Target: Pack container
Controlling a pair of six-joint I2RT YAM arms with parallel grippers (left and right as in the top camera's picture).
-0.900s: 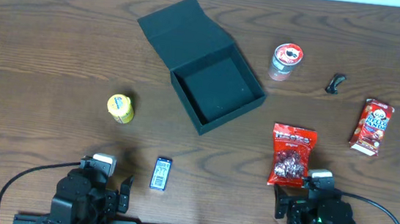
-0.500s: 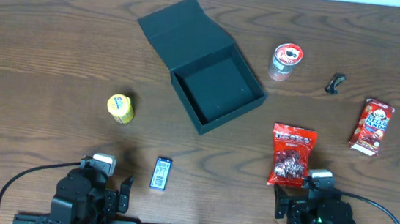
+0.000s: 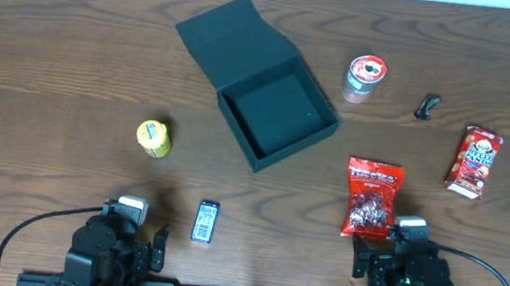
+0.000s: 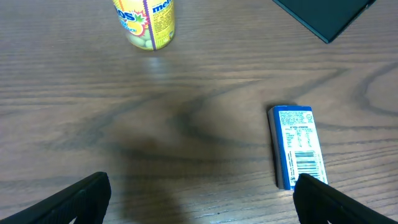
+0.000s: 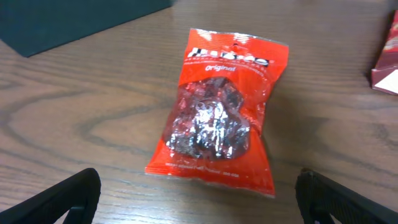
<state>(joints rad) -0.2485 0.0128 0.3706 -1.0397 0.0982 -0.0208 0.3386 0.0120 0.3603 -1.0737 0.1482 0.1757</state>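
Note:
The container (image 3: 277, 112), a dark square box, lies open at the table's middle with its lid (image 3: 232, 42) folded back to the upper left; nothing shows inside. My left gripper (image 4: 199, 196) hovers open over bare wood near the front edge, with a blue pack (image 4: 297, 144) just ahead of its right finger and a yellow candy tub (image 4: 146, 22) farther ahead. Open too, my right gripper (image 5: 199, 193) sits just behind a red candy bag (image 5: 217, 109), whose lower edge lies ahead of and below the fingers without touching them.
A cup with a red-and-white lid (image 3: 365, 79), a small black clip (image 3: 427, 105) and a red snack box (image 3: 474, 161) lie to the right. Both arm bases (image 3: 108, 251) (image 3: 406, 275) sit at the front edge.

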